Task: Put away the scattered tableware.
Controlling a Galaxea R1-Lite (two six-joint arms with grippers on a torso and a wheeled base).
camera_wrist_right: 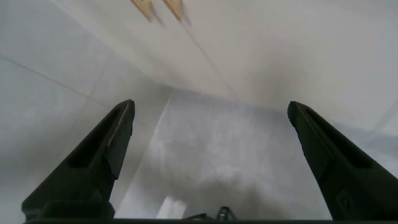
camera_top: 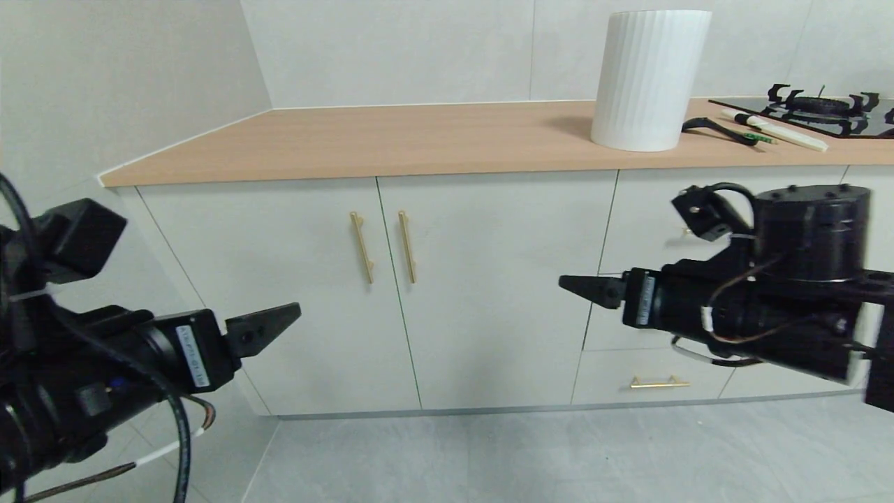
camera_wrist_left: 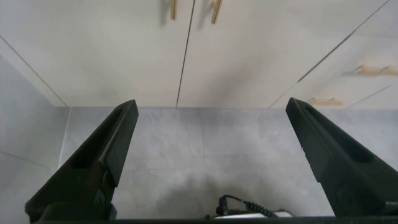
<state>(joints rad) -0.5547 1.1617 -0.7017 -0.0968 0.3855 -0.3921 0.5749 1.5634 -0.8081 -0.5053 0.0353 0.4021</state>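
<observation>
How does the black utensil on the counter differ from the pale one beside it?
The black utensil is dark and curved; the pale utensil is light and straight. The black one lies nearer the holder, the pale one nearer the hob. Both lie on the counter.

Countertop: matt wood grain. Ribbed white canister: matt. Cabinet handles: brassy metal. Hob: glossy black.
</observation>
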